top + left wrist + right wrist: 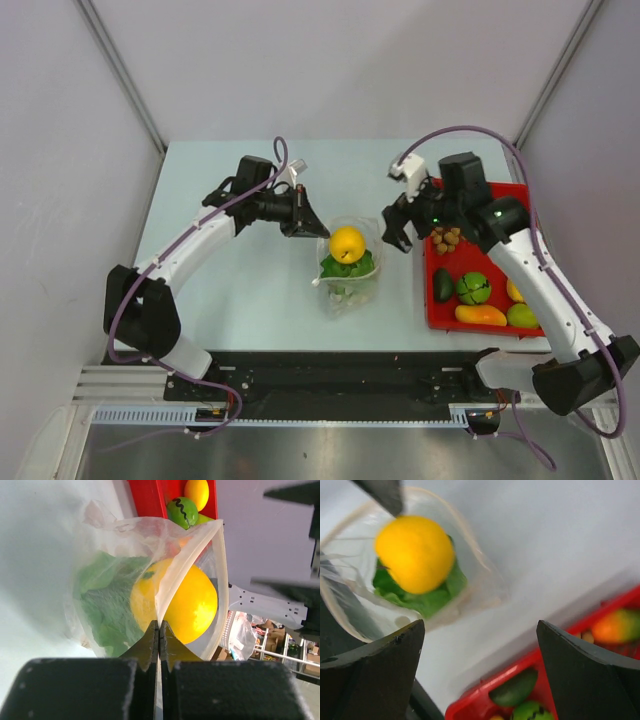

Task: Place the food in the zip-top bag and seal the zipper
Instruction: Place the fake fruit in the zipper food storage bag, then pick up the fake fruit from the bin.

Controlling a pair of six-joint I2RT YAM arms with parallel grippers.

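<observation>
Zip-top bag (349,272) at the middle of the pale desk (230,290), lying between the two arms with its mouth gaping. Inside it, a round yellow-orange fruit (347,243) is seen resting on leafy green lettuce (354,267); both are shown through the clear plastic in the left wrist view.

The zipper (190,560) is visible as a pale strip running around the open mouth, its two sides parted about the fruit. The left gripper (305,230) is placed at the bag's upper left edge. Its jaws are pressed together on the bag's rim, with the strip pinched between the fingertips.

The right gripper (396,238) is held just beside the bag's right side, between the bag and the red tray (432,305). Its jaws stand wide apart and nothing is held between them. In the right wrist view the bag and fruit are seen beyond the left finger, and a corner of the tray below.

The tray lies at the right of the desk, apart from the bag. In it are shown a cluster of small brown pieces (446,238), a dark green avocado (443,285), a round green fruit marked with a black wavy line (473,288), an orange-yellow mango (480,315), a green piece (521,316) and a yellow piece (514,291), the last partly hidden by the right arm.
</observation>
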